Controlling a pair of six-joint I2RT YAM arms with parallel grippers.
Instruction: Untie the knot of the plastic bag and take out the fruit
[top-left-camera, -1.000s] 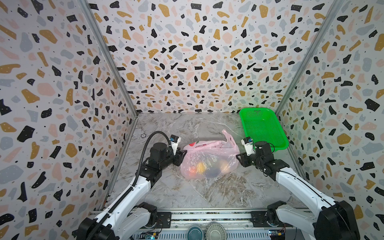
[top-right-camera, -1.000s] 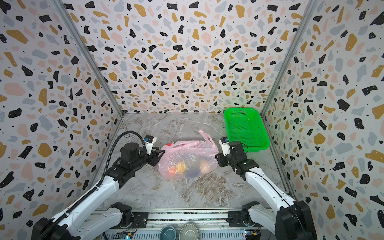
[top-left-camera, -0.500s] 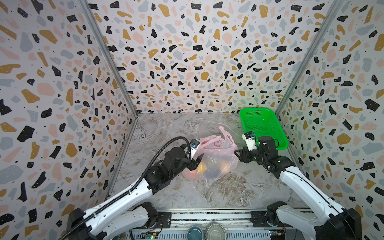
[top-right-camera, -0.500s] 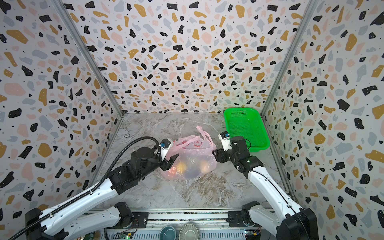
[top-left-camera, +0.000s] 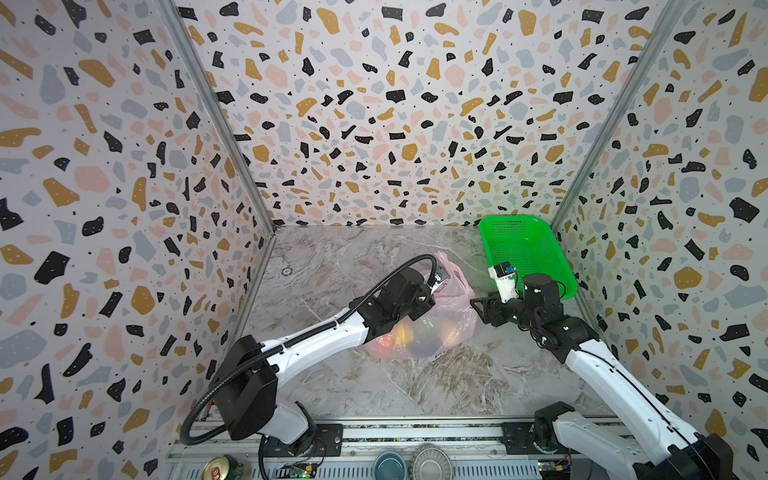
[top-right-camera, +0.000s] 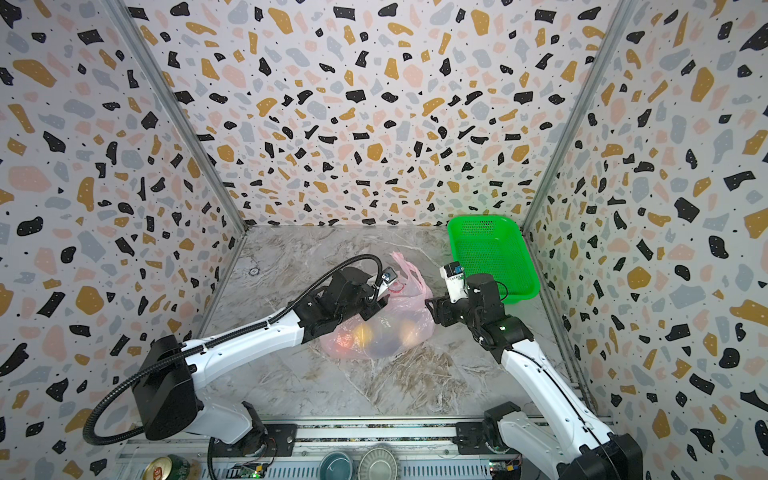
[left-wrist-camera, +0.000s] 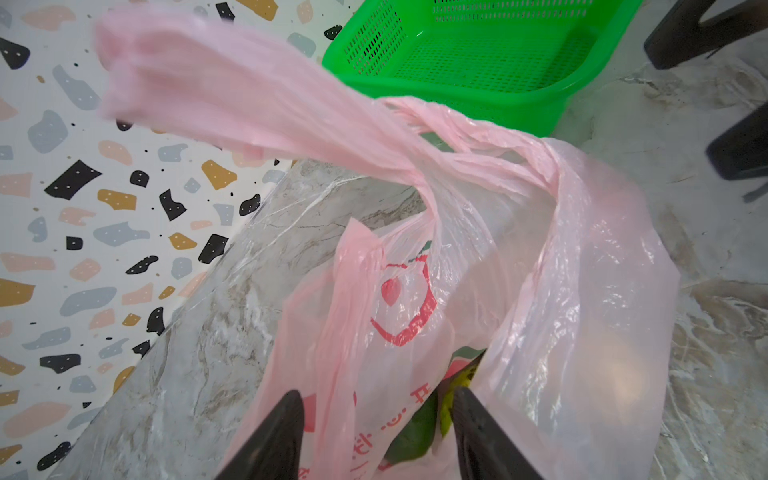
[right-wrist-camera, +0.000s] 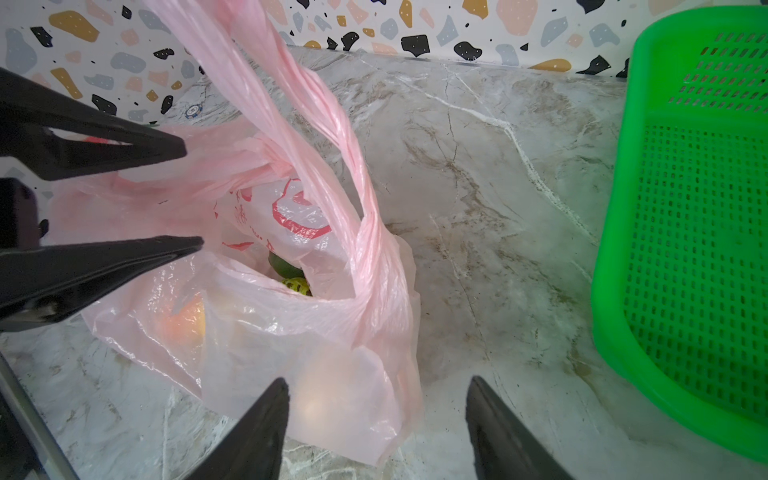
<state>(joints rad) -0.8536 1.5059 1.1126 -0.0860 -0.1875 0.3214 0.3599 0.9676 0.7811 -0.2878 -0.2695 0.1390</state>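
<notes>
Lying on the grey marble table (right-wrist-camera: 498, 187), the thin pink plastic bag (right-wrist-camera: 332, 332) holds round fruit (right-wrist-camera: 284, 264). The left gripper (left-wrist-camera: 374, 415) has its jaws apart around the bag's film. The right gripper (right-wrist-camera: 376, 399) has its jaws apart beside it.

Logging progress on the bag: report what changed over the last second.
The left gripper swung from the plastic bag's left side across over its top, jaws open astride the film. The right gripper edged backward, nearer the green basket, and is open. Bag and basket stayed put.
</notes>
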